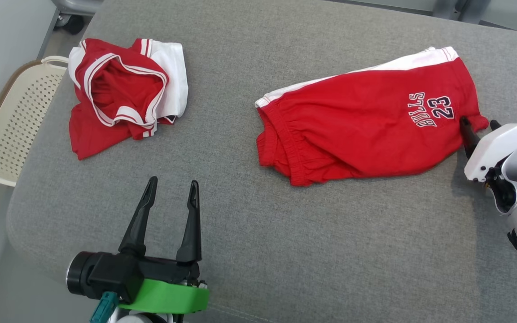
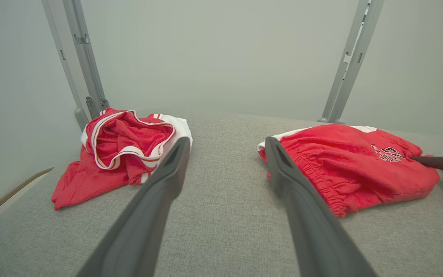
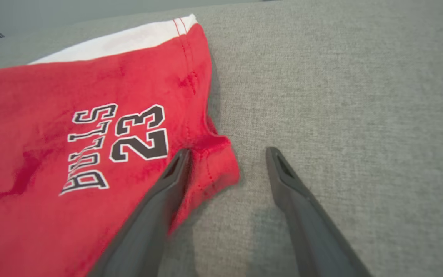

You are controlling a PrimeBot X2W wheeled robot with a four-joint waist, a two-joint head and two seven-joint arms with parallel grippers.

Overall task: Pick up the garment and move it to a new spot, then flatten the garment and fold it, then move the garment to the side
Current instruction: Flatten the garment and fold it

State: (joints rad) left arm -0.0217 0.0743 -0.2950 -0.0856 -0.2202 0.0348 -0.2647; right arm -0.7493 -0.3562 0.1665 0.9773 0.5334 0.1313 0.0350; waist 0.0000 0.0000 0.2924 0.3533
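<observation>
The garment, red shorts [image 1: 366,121] with a white side stripe and a "BULLS 23" print, lies roughly flat on the right half of the grey cushion [image 1: 258,233]. My right gripper [image 1: 479,121] is open at the shorts' right end. In the right wrist view the gripper [image 3: 228,150] straddles a hem corner of the shorts [image 3: 71,115], with one finger over the red fabric and the other over bare cushion. My left gripper [image 1: 173,181] is open above the cushion's front, holding nothing. In the left wrist view the left gripper [image 2: 227,140] points between the shorts [image 2: 344,165] and a jersey.
A crumpled red and white jersey [image 1: 124,94] [image 2: 125,154] sits at the cushion's far left. A cream perforated basket [image 1: 11,121] stands beyond the left edge. Grey metal posts [image 2: 87,57] rise behind the cushion.
</observation>
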